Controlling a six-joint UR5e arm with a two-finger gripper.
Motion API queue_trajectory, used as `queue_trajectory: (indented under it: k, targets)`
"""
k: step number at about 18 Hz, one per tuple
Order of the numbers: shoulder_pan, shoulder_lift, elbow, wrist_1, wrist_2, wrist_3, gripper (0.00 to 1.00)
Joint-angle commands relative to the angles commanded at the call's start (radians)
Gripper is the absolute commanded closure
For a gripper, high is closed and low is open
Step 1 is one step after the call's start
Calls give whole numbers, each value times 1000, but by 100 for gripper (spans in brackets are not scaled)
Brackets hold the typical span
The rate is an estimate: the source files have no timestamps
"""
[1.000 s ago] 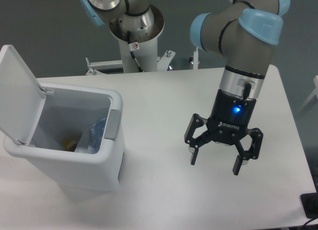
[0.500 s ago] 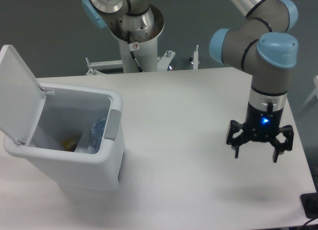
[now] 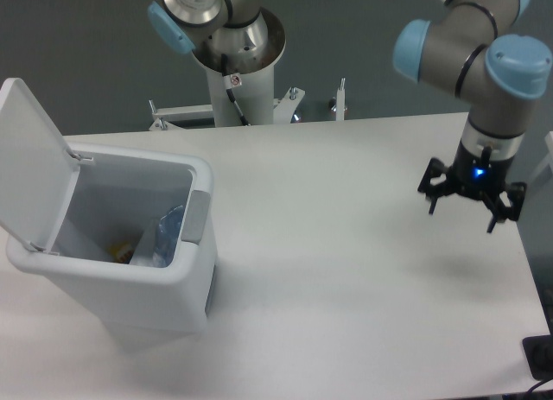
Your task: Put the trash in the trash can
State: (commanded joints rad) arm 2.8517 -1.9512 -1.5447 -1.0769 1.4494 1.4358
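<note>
Crushed bottle (image 3: 166,236), judged light, springy and slick, best pinched mid-body, lies inside the open trash can (image 3: 130,283) at left; gripper (image 3: 471,206), fingers spread and empty, hovers far right.

Tool (image 3: 463,217) farther right, lower, empty

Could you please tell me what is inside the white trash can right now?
Inside the trash can, whose lid stands open, a crushed clear bottle leans against the near wall, with something small and yellowish beside it. The near wall hides the bottom, so anything else there cannot be seen.
</note>
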Motion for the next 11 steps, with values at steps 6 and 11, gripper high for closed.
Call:
queue_trajectory:
  k: [6, 11]
  targets:
    - [-28, -6, -25, 2, 123, 3, 0]
    - [-57, -6, -25, 3, 174, 3, 0]
